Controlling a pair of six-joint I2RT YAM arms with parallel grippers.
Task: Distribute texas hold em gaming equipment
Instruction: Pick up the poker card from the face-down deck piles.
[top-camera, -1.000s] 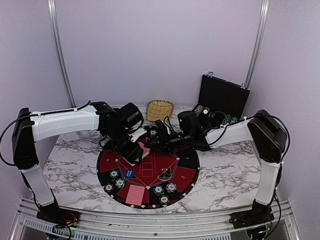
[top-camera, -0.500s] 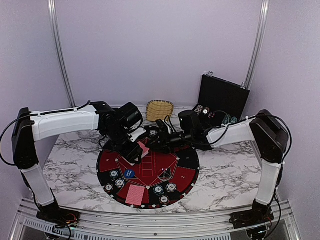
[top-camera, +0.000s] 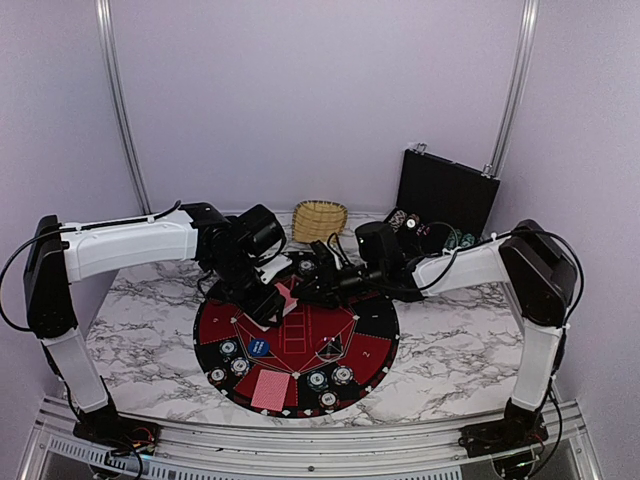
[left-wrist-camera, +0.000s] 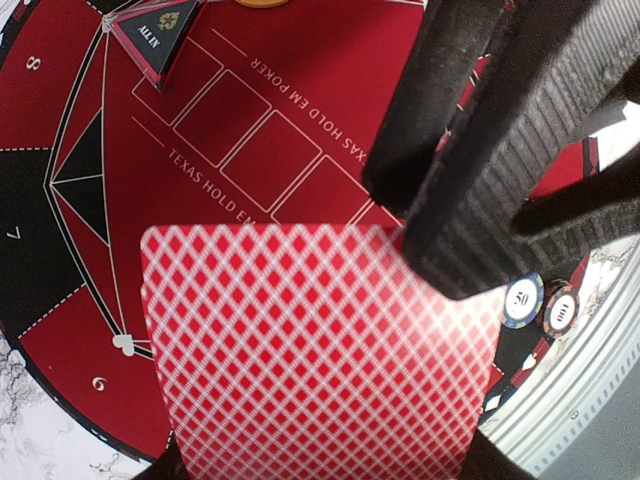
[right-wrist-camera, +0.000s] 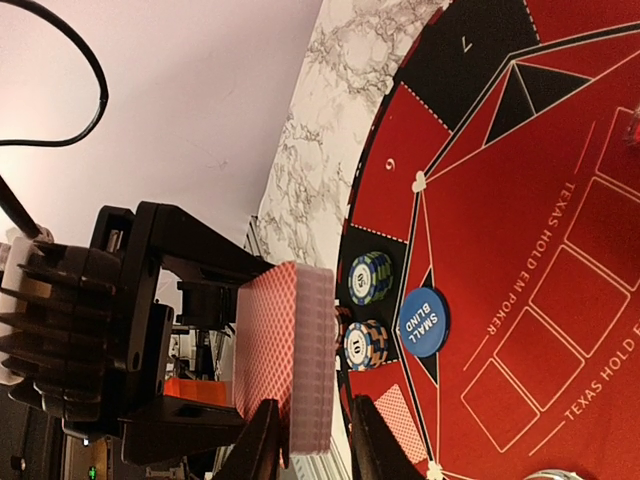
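My left gripper is shut on a deck of red-backed playing cards and holds it above the round mat. My right gripper straddles one end of the deck. One finger lies against the deck's back and a small gap shows at the other finger. Its fingers cross the left wrist view. On the mat lie a single card, a blue small-blind disc and chip stacks.
A wicker basket stands at the back centre. An open black case with more chips sits at the back right. A triangular all-in marker rests on the mat. Marble table surrounds the mat.
My right gripper's jaws have narrowed around the end of the deck and the arm has edged slightly left. The left gripper and deck stay put.
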